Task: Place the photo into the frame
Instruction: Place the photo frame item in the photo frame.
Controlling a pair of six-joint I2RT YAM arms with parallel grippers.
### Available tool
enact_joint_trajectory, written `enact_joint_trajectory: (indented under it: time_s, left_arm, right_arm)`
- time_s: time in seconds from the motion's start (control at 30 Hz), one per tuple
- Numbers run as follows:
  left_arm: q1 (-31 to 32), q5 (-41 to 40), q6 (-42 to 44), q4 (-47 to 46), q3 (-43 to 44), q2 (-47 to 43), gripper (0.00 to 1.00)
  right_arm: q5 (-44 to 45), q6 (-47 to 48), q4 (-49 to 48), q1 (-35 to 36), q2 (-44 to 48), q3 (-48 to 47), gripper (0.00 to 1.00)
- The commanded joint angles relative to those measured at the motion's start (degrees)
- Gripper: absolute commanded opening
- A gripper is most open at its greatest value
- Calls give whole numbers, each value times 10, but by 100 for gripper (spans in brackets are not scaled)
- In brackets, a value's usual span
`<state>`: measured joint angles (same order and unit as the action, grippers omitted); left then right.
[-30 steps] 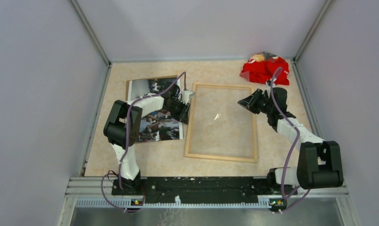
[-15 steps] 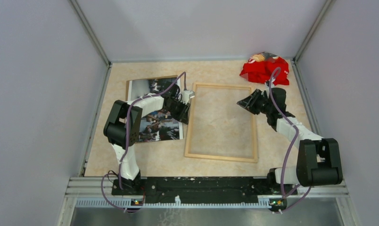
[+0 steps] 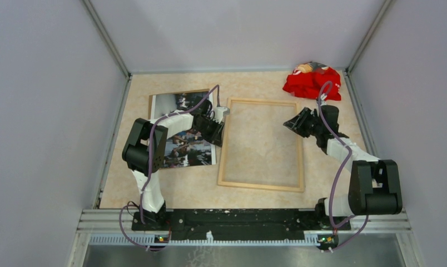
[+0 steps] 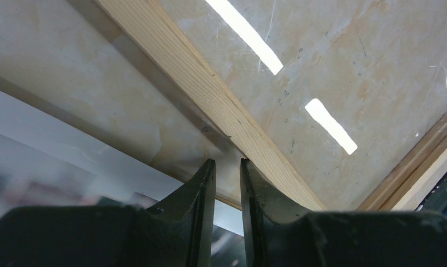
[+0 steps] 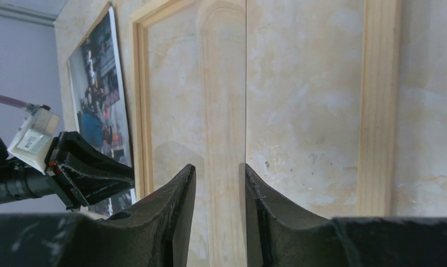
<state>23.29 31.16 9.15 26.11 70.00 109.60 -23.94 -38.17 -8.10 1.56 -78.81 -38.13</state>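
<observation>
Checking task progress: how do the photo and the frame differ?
The photo is a dark, busy print; the frame is a thin light-wood outline with the table showing through. The photo lies left, partly under the left arm; the frame lies centre. The frame looks larger. Both are rectangular and lie on the table.

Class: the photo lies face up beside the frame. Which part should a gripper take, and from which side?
Probably its near right corner: the photo is a thin sheet lying flat on the table, so only an edge offers a grip, and that corner is uncovered and right beside the frame. Come in low from the near side, sliding one finger under.
</observation>
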Motion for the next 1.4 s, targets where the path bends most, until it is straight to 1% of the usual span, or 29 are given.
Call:
enact_joint_trajectory:
  time_s: [0.0, 0.37, 0.87, 1.37]
  left_arm:
    - [3, -1, 10, 1, -14, -4, 30]
    - [3, -2, 9, 2, -12, -4, 30]
    - [2, 0, 9, 1, -13, -2, 30]
    - [3, 0, 8, 1, -14, -2, 30]
  right_arm:
    - [9, 20, -16, -13, -1, 12, 35]
    - [9, 26, -16, -14, -16, 12, 36]
    - [67, 63, 37, -14, -28, 1, 51]
    - [79, 69, 41, -14, -36, 2, 55]
